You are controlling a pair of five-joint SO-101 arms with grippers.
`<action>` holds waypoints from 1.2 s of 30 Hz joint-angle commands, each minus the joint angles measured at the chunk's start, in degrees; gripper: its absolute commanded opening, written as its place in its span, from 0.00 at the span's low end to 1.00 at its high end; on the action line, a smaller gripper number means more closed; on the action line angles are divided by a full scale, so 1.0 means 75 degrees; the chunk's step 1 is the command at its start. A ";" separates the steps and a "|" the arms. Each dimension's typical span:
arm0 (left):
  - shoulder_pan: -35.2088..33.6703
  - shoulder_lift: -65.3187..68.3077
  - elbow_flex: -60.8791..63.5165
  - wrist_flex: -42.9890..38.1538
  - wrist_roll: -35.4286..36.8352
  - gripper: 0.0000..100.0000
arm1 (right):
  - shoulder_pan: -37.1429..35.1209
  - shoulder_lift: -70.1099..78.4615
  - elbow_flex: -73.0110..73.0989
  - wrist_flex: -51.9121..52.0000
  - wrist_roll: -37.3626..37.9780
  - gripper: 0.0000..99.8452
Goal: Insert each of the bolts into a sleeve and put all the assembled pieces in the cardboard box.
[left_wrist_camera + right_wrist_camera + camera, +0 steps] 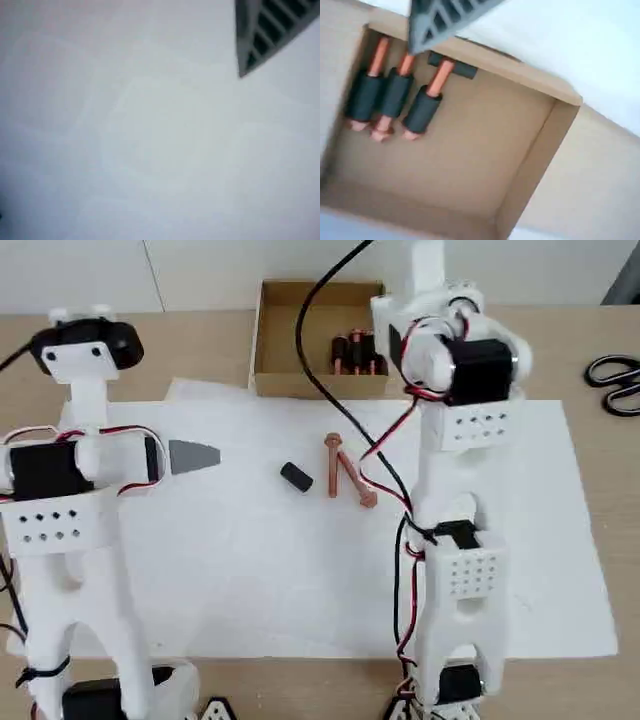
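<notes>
Bolts (333, 468): 2 loose by sleeve (296, 477), 3 sleeved in cardboard box (268, 340); left tool (193, 457), right tool (440, 20) grip can't tell.

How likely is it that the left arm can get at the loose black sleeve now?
Probably yes: the left pincer points toward the black sleeve, only bare white paper lies between them, and the two bolts lie beyond it.

place: robotics lab bench | signs: wooden table (200, 335), white paper sheet (260, 560), scissors (615, 380), wired robot arms (460, 580)
</notes>
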 commanded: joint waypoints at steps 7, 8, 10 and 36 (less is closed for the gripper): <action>-0.1383 -0.0117 -0.0264 0.0141 0.0035 0.39 | -0.0158 -0.2010 0.0070 0.0111 0.0961 0.22; -0.1700 -0.0105 -0.0264 0.0141 0.0035 0.39 | -0.0205 -0.2116 0.0457 0.0111 0.0961 0.22; -0.2227 -0.0059 -0.0229 0.0141 0.0012 0.39 | -0.0275 -0.2338 0.1477 0.0111 0.0961 0.22; -0.2180 -0.0082 0.2280 -0.1325 -0.2016 0.39 | 0.0416 -0.4624 0.8322 0.0053 0.1020 0.22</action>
